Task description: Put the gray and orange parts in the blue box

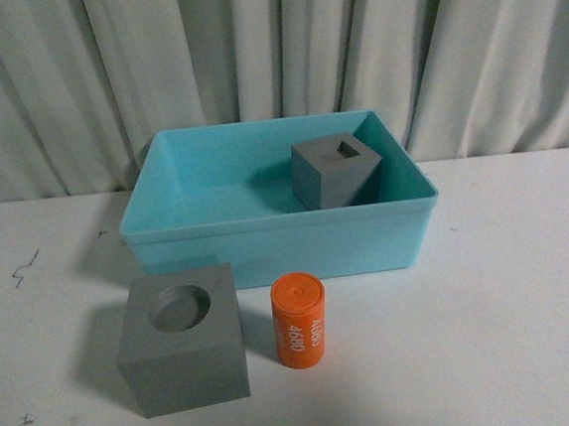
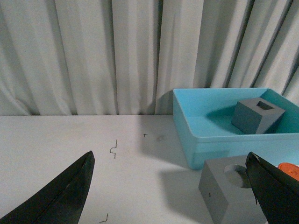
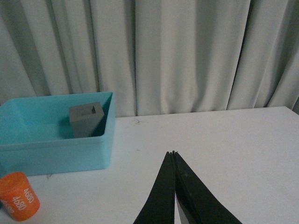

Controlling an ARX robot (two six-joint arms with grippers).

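One of three parts is in place: the gray cube with the rectangular recess sits inside the blue box, right of centre in the front view and close to the box's right wall. Two parts wait outside. The gray cube with the round recess stands at lower left of centre on the tabletop. The orange cylinder stands upright just to its right, with a narrow gap between them. Both are just in front of the box's near wall.

Neither arm shows in the front view. In its wrist view the left gripper has its fingers spread wide and holds nothing. The right gripper has its fingers closed together on nothing.

The step in hand looks like reaching for the second part. The round-recess cube is wide, so the spread left gripper seems the likelier choice. The lift must clear the box rim, and the narrow gap beside the cylinder leaves little finger room. The left half of the box floor is bare, and the tabletop is open on both sides. The curtain hangs close behind the box.
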